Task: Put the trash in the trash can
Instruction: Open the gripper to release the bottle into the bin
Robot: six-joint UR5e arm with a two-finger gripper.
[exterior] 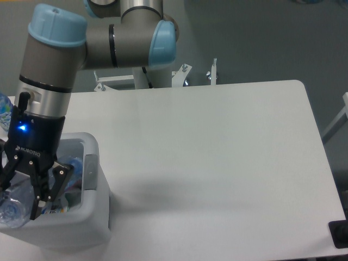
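Note:
The white trash can (81,225) with a grey oval button stands at the table's front left corner. My gripper (19,198) hangs at a slant into its opening with the fingers (51,187) spread wide. A clear plastic bottle (12,209) lies between and below the fingers at the bin's left side; I cannot tell whether the pads touch it. Something bluish (76,167) and a bit of clear film with dark print (66,202) show inside the bin by the right finger. The arm hides much of the bin's inside.
A bottle with a bright blue label (3,111) shows at the far left edge behind the bin. The white table (217,163) stretches to the right. Metal brackets (212,70) stand behind its back edge. A dark object (340,234) sits at the front right corner.

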